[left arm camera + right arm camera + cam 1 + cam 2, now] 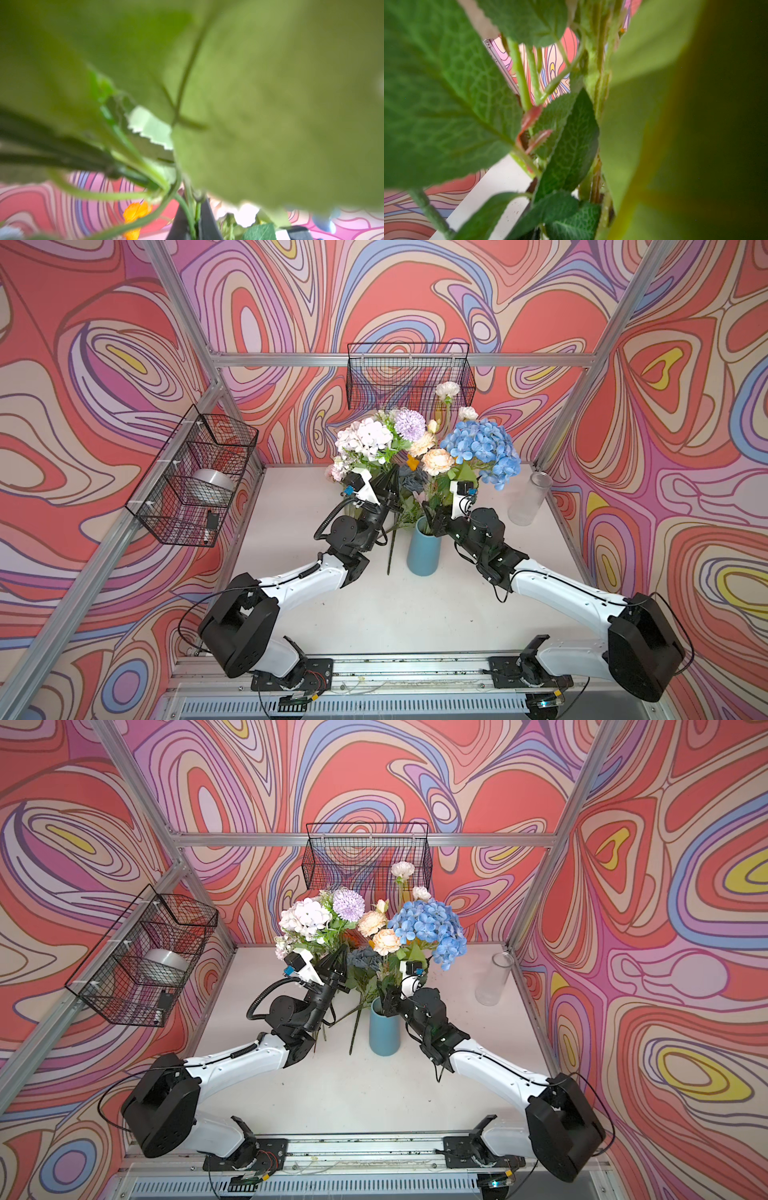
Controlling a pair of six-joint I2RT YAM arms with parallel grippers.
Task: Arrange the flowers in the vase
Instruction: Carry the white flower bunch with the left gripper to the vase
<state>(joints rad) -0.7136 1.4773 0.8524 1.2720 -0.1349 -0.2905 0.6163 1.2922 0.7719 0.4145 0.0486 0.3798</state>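
Light, top-heavy flowers (436, 460); best pinched low on bare wiry stems (192, 212). Left jaws clamped on stems; right jaws leaf-hidden at vase (424, 551), cannot tell.

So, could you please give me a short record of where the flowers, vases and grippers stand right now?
blue vase: upright, mid-table, stems of the blue flowers lead into its mouth
glass vase: upright, far right, no flowers
left gripper: shut on stems of the white and lilac flowers, stem ends hanging outside, left of the blue vase
right gripper: at the blue vase's mouth among stems, grip unclear
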